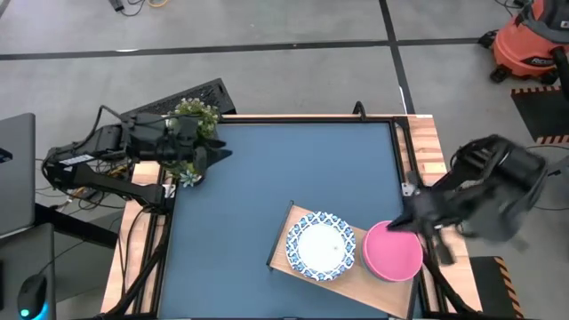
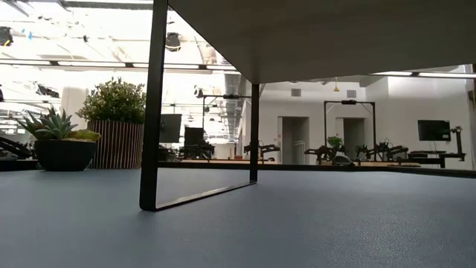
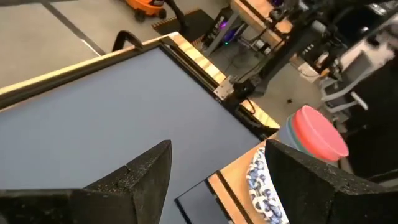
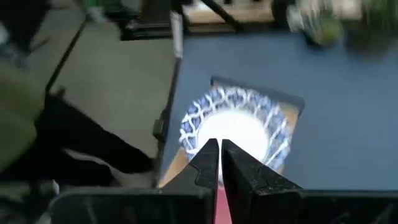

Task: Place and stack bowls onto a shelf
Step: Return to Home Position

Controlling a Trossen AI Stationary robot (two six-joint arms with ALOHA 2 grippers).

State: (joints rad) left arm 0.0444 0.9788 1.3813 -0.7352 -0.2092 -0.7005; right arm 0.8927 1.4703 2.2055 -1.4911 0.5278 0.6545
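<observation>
Bowls (image 1: 392, 252) are all on the shelf (image 1: 286, 233), which stands at about 5 o'clock on the bench (image 1: 284, 169). The white bowl (image 1: 320, 247) with the blue patterned rim is towards the left end of the board. The pink bowl (image 3: 318, 132) tops a stack at the end nearest the right arm. No bowl shows on the bench itself, so I judge the stacking done and the step in hand to be the return to the rest pose.

The right hand (image 4: 219, 152) is empty, its fingers drawn narrow with only a slit between them. It is high above the far edge of the pink bowl, which lies at roughly 7 o'clock from it in the high view. It is already clear and swinging away, so the closed fingers will not catch the rim and tip the stack.

The left hand (image 3: 217, 144) waits with fingers wide and empty at about 10 o'clock on the bench. The bowls lie well apart from it, towards 4 o'clock.
</observation>
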